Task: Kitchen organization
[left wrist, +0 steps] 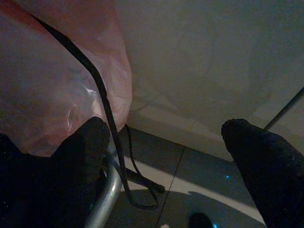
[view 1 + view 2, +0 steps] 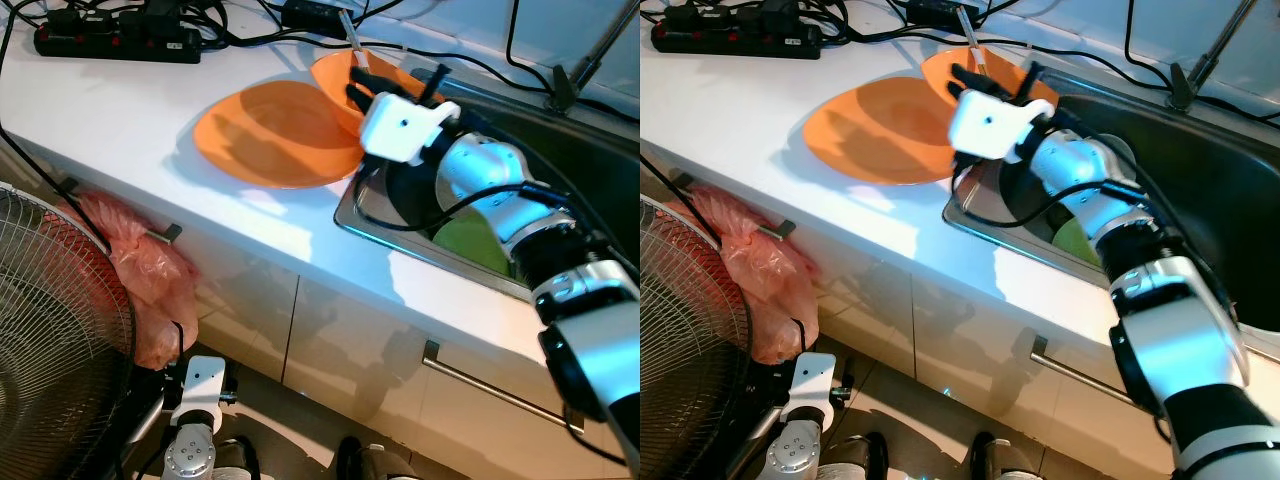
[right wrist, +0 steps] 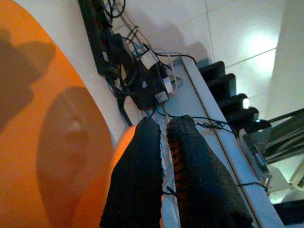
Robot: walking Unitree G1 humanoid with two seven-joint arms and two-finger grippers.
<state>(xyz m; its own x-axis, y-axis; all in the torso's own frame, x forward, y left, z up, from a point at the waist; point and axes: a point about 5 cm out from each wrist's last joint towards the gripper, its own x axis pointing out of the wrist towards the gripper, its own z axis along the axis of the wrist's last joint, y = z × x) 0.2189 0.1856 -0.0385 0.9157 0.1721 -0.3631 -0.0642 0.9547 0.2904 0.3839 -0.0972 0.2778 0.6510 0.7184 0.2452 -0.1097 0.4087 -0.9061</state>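
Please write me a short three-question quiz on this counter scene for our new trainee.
1. True or false: the right claw is at the orange bowl beside the sink.
2. Which lies flat on the counter, left of the bowl? A) orange plate B) green lid C) blue tray
3. Fill in: the pink bag hangs from a cabinet ____.

Key: 1 true; the claw's fingers are over the bowl. 2 A. 3 handle.
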